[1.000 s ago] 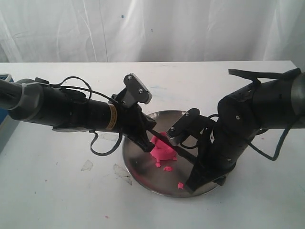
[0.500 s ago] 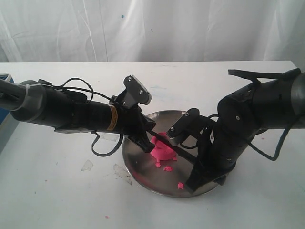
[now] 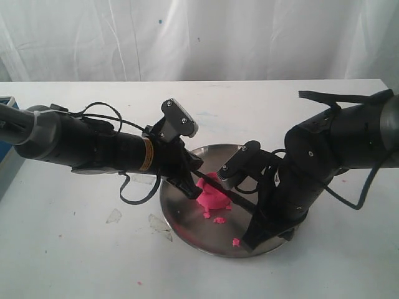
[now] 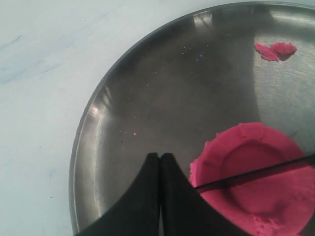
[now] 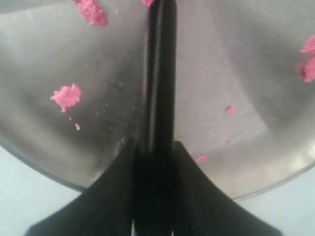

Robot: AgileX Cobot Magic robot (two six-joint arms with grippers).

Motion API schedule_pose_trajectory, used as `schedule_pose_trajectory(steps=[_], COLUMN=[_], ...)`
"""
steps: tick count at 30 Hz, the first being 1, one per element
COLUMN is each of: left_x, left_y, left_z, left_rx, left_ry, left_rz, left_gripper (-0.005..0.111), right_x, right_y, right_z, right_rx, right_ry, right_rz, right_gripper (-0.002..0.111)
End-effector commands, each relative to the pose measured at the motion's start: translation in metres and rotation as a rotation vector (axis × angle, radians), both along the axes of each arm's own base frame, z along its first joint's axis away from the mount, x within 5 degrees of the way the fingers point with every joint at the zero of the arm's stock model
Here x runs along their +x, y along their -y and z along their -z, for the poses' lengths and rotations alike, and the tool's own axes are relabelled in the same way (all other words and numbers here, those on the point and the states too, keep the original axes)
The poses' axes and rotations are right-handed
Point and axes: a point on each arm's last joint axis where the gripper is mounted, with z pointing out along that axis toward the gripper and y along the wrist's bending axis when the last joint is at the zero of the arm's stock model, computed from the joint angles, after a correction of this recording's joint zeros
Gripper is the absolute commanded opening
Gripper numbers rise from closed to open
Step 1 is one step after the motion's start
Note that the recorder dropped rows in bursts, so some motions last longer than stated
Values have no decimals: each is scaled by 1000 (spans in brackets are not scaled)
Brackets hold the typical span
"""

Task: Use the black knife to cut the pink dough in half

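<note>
Right gripper (image 5: 152,196) clamps knife (image 5: 156,73); blade lies across dough (image 4: 256,182) on plate (image 4: 147,88). Left gripper (image 4: 160,169) closed, empty, touching dough edge. Advice: press straight down through centre.

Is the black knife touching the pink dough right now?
Touching. In the left wrist view the black knife blade lies as a thin dark line pressed across the top of the pink dough.

The black knife (image 5: 158,73) runs out past the frame edge ahead of the right jaws, tip unseen, handle buried between them. Pink dough (image 4: 256,182) beside the left jaws is cropped at the frame's border.
</note>
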Motion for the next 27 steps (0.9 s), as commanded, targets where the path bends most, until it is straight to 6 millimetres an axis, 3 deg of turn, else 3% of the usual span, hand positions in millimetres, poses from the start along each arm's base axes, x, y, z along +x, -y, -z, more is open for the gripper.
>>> schedule_pose_trajectory(steps=[1, 27], left_x=[0, 0], left_y=[-4, -7], left_z=[7, 10], left_rx=[48, 87], left_ry=[-12, -18], left_rz=[-10, -33], left_gripper=[0, 0], right_x=[3, 3], right_y=[-3, -2], right_z=[2, 4], right_rx=[23, 20], right_ry=[23, 18], right_rz=[1, 1], right_gripper=[0, 0])
